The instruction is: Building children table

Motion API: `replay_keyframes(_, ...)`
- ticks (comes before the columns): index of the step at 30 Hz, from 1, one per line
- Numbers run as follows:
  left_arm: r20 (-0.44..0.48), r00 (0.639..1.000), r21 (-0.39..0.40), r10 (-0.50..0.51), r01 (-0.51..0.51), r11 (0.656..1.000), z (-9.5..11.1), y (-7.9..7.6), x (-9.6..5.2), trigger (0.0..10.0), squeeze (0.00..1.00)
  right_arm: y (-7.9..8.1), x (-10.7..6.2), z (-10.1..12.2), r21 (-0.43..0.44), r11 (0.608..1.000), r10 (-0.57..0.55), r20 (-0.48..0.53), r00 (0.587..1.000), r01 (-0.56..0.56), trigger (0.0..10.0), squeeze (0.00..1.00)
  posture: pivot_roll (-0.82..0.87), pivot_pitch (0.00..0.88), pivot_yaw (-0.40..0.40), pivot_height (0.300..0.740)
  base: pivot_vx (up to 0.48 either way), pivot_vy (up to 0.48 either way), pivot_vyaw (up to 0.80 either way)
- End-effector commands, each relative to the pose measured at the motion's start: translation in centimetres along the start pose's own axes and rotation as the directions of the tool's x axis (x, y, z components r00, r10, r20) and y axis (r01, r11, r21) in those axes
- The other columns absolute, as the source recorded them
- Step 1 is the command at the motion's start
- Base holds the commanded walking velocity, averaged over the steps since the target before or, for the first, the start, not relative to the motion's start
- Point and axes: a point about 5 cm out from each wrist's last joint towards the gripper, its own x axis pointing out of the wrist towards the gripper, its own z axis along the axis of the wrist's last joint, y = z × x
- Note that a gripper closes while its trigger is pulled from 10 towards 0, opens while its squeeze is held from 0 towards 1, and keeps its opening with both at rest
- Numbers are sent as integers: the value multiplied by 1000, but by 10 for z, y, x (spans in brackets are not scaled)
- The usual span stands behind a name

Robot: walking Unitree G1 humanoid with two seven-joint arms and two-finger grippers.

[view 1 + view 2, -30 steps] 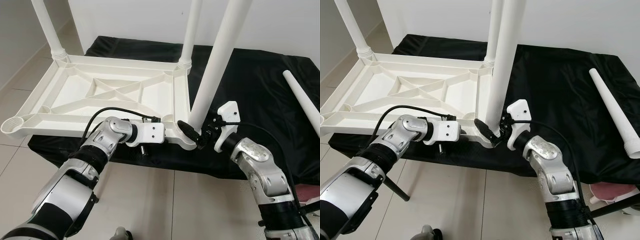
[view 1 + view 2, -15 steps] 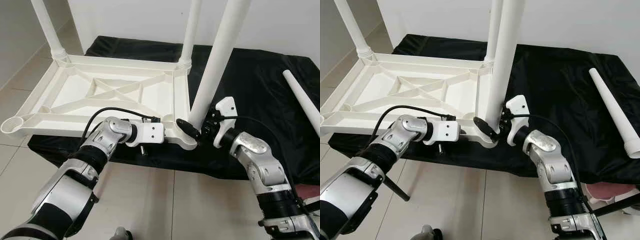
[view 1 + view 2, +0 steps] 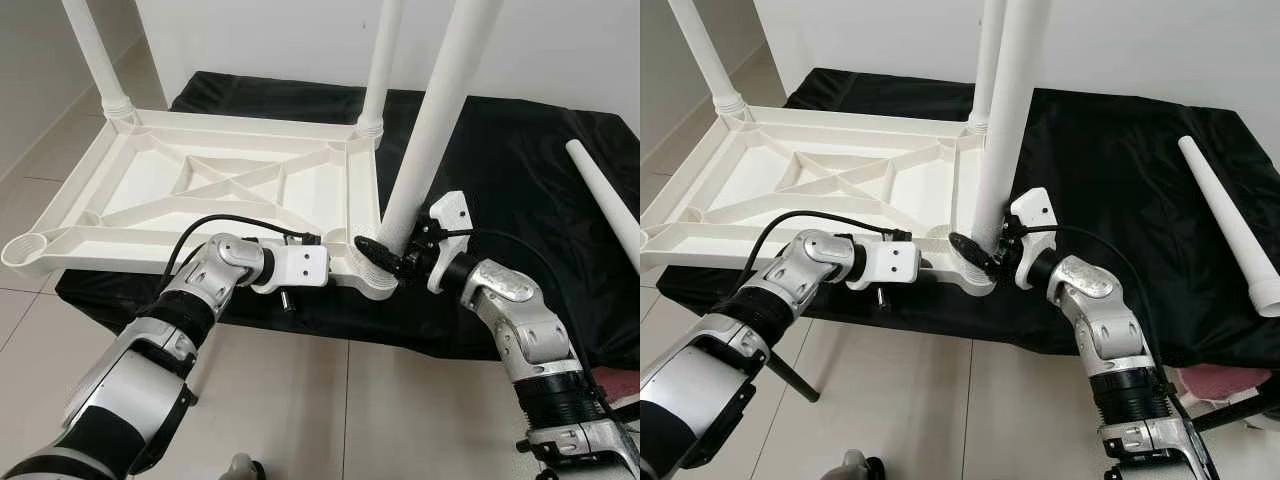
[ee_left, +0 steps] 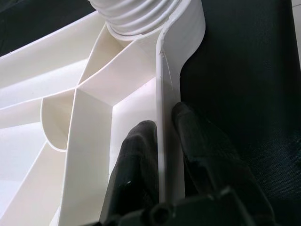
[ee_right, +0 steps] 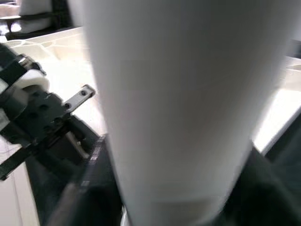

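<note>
While the white tabletop (image 3: 200, 190) lies upside down across the left half of the head views, on a black cloth (image 3: 520, 170) that fills the middle and right, my left gripper (image 4: 160, 141) pinches its near edge wall – one black finger (image 4: 136, 150) inside the rim, the other outside, closed onto the thin white wall. In the left eye view that gripper sits at lower centre, just left of the near right corner socket (image 3: 372, 280).

My right gripper (image 3: 385, 258) is at that same socket, centre of frame, fingers clamped around the base of a white leg (image 3: 430, 120) which rises tilted slightly to the upper right and runs out of the top edge. The right wrist view is blurred, mostly white leg (image 5: 178, 108) up close, with dark finger shapes on either side of it.

Two more legs stand in the far corner sockets – one at the upper left (image 3: 95, 50), one at top centre (image 3: 382, 60). The near left corner socket (image 3: 25, 250) has no leg in it.

A loose fourth leg (image 3: 1230, 225) lies on the cloth at the right edge, well apart from the tabletop. Tiled floor (image 3: 300, 400) fills the bottom of the frame.
</note>
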Motion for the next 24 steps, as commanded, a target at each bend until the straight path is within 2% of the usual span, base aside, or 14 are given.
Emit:
replay_keyframes(1, 6, 989, 5, -147, 147, 989, -4, -12, 2, 0, 0, -2, 0, -6, -7, 1000, -7, -30, 1000, 7, 0, 0, -4, 134, -14, 740, 0, 0, 0)
replay_keyframes(8, 22, 990, -8, -139, 139, 990, -2, -12, 3, 0, 0, -2, 2, -20, -18, 996, -90, -96, 991, 89, 0, 0, -3, 135, -16, 740, 0, 0, 0)
replay_keyframes(10, 48, 991, -28, -127, 129, 991, 0, -12, 3, 0, 0, 0, 3, -31, -38, 986, -168, -149, 974, 164, 0, 0, -3, 136, -18, 740, 0, 0, 0)
replay_keyframes(14, 84, 990, -58, -114, 119, 991, 4, -11, 4, 0, 0, 4, 3, -41, -36, 969, -245, -185, 952, 243, 0, 0, -2, 137, -19, 740, 0, 0, 0)
replay_keyframes(16, 115, 988, -88, -99, 109, 990, 9, -10, 5, 0, 0, 6, 2, -52, -25, 934, -352, -218, 910, 356, 0, 0, -1, 137, -18, 740, 0, 0, 0)
replay_keyframes(18, 115, 988, -88, -99, 109, 990, 9, -10, 5, 0, 0, 6, 2, -52, -25, 934, -352, -218, 910, 356, 0, 0, -1, 137, -18, 740, 0, 0, 0)
replay_keyframes(19, 126, 988, -98, -94, 107, 989, 11, -10, 7, 0, 0, 7, 2, -57, -29, 914, -401, -230, 887, 406, 0, 0, 0, 137, -18, 740, 0, 0, 0)
replay_keyframes(20, 140, 986, -106, -92, 107, 989, 14, -9, 8, 0, 0, 7, 1, -62, -21, 872, -477, -254, 841, 488, 0, 0, -2, 137, -16, 740, 0, 0, 0)
replay_keyframes(21, 140, 986, -106, -92, 107, 989, 14, -9, 8, 0, 0, 7, 1, -62, -21, 872, -477, -254, 841, 488, 0, 0, -2, 137, -16, 740, 0, 0, 0)
replay_keyframes(22, 155, 983, -110, -93, 111, 988, 17, -9, 10, 0, 0, 7, 0, -66, -19, 821, -552, -278, 786, 570, 0, 0, -3, 135, -14, 740, 0, 0, 0)
replay_keyframes(23, 155, 983, -110, -93, 111, 988, 17, -9, 10, 0, 0, 7, 0, -66, -19, 821, -552, -278, 786, 570, 0, 0, -3, 135, -14, 740, 0, 0, 0)
replay_keyframes(24, 170, 981, -112, -96, 116, 987, 22, -9, 13, 0, 0, 9, -1, -71, -30, 766, -619, -305, 724, 642, 0, 0, -4, 134, -12, 740, 0, 0, 0)
